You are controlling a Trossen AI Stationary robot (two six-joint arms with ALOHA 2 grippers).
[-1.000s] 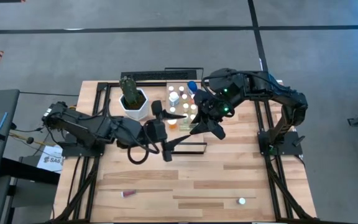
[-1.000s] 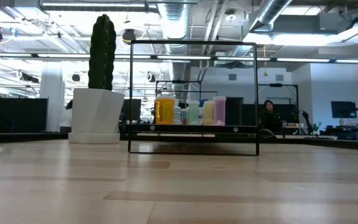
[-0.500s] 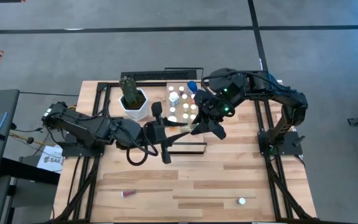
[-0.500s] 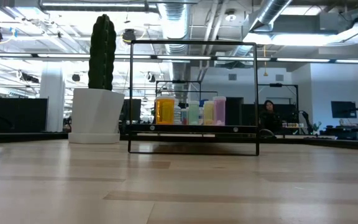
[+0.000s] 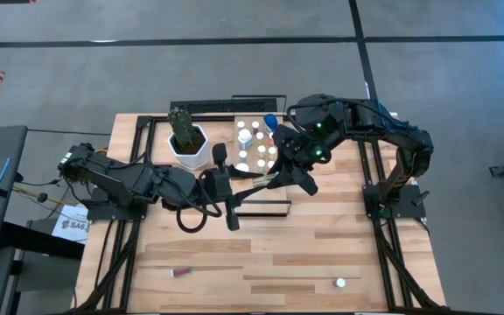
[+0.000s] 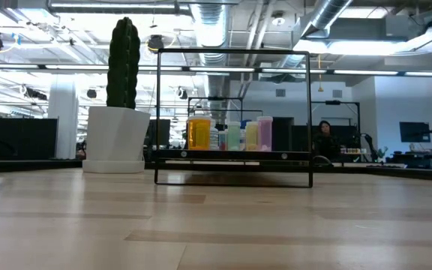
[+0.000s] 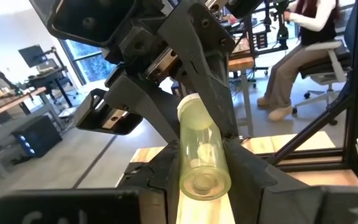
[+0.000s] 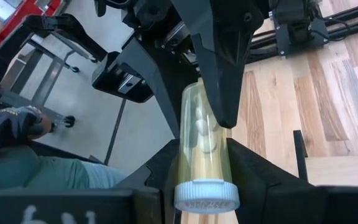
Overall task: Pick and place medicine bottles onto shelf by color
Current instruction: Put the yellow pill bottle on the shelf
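Left wrist view: left pincer (image 7: 204, 163) is closed on the base end of a pale yellow-green medicine bottle (image 7: 201, 152); right pincer (image 8: 201, 163) grips its white-capped end, above the surface (image 5: 322, 254) near the shelf (image 5: 250, 112). Risk: both pulling could twist or drop it. Low view hides the handover entirely.

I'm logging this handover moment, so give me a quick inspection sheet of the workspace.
Surface: wooden table, mostly bare at the front.
Job's things: yellowish bottle held between both grippers; other bottles stand on the shelf.
Clutter: cactus pot; small reddish item and white cap near the front edge.
Grippers: left gripper shut on the bottle's base end; right gripper shut on its capped end.
Cables: loop under the left arm.
Surroundings: seated person; office desks.
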